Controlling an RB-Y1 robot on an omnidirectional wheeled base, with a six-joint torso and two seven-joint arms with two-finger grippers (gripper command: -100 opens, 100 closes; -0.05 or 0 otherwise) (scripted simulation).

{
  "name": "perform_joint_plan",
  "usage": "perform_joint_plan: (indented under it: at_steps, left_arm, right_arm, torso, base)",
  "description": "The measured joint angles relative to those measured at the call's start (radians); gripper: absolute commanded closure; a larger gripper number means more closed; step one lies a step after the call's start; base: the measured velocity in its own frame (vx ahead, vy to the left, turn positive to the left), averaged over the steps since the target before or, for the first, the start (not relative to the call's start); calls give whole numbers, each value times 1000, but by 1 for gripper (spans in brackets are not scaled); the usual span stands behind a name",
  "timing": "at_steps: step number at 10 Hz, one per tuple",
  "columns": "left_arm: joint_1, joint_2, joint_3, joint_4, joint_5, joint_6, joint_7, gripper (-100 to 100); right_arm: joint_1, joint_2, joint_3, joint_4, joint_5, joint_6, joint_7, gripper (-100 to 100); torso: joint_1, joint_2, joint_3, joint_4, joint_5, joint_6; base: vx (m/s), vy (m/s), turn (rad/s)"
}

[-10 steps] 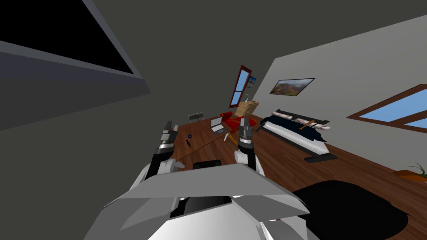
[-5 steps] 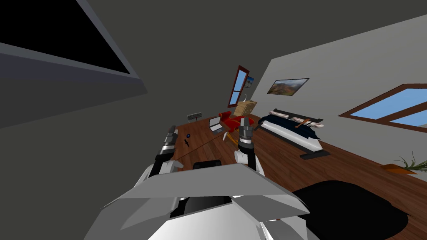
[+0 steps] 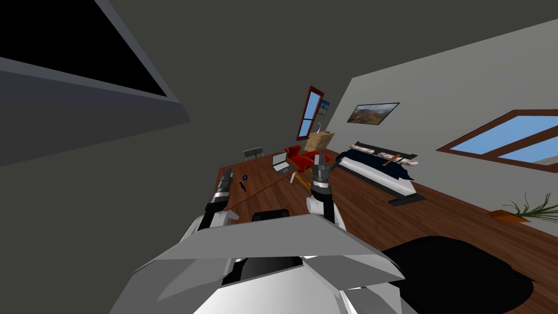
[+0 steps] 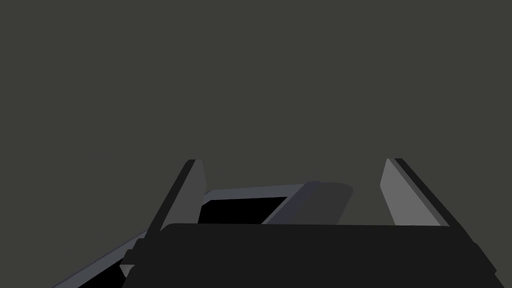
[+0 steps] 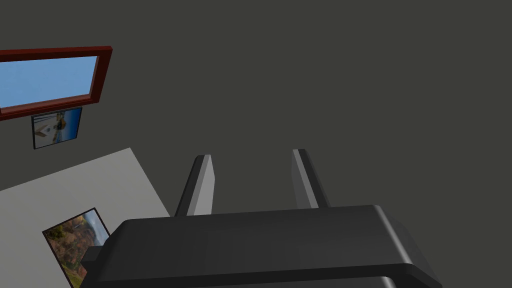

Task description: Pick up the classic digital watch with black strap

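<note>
- Beyond the desk point(image 3: 264, 175), off its far right corner: one bed point(image 3: 376, 166) with a dark cover, set along the light wall. Judged room furniture, no part of the job.
- Desk itself: one, with a brown wood top, running away from me along the dark grey wall. It carries the task's thing, which is why I stand at its near end.
- At the desk's far end: one red chair point(image 3: 298, 154), pulled in close. Judged placed for someone sitting at the laptop.
- On the desk's far end: one laptop point(image 3: 281, 162), lid up, beside the chair.
- Over the desk's near left edge: left gripper point(image 3: 225, 175), one of two. Its fingers point(image 4: 192, 187) are spread wide with nothing between them. Its wrist camera faces the dark grey wall, not the desk top. Judged raised in a carrying posture, spread in readiness, not yet aimed down.
- By the desk's near right edge: right gripper point(image 3: 321, 159). Its fingers point(image 5: 202, 182) are apart with a narrower gap, holding nothing. Judged parked out of the way.
- On the desk's near half, just inboard of the left gripper: one watch point(image 3: 243, 187), small and black, lying flat. It is much nearer the left gripper, so that arm likely takes it.
- On the desk, just beyond the watch: one small blue round thing point(image 3: 244, 177), apart from the watch. What it is, I cannot tell. A grasp should keep clear of it.
</note>
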Motion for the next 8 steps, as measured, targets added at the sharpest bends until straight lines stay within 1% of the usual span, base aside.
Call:
perform_joint_plan:
  at_steps: [1,2,3,4,5,7,8]
  left_arm:
    - [-10,6,8,28,-1,-1,-17,-100]
    - [-12,10,12,51,-1,-1,-29,-100]
    - [-17,10,16,69,-5,-2,-49,-100]
    - [-24,14,21,101,-5,-11,-63,-100]
    - [-29,17,25,126,-4,-17,-66,-100]
    - [-46,16,32,187,-9,-24,-99,-100]
    - [-51,15,36,215,-13,-31,-121,-100]
  right_arm:
    - [0,0,0,0,0,0,0,0]
    - [0,0,0,0,0,0,0,0]
    - [0,0,0,0,0,0,0,0]
    - [0,0,0,0,0,0,0,0]
    - [0,0,0,0,0,0,0,0]
    - [0,0,0,0,0,0,0,0]
    - [0,0,0,0,0,0,0,0]
  torso:
    - [0,0,0,0,0,0]
    - [0,0,0,0,0,0]
    - [0,0,0,0,0,0]
    - [0,0,0,0,0,0]
    - [1,-1,0,0,0,0]
    - [1,-1,0,0,0,0]
    - [0,0,0,0,0,0]
  base:
    - [-19,-19,-19]
    - [-18,-22,-39]
    - [-14,-19,-16]
    - [-5,-9,5]
    - [-10,-15,-29]
    - [-12,-15,-25]
    - [-11,-16,-15]
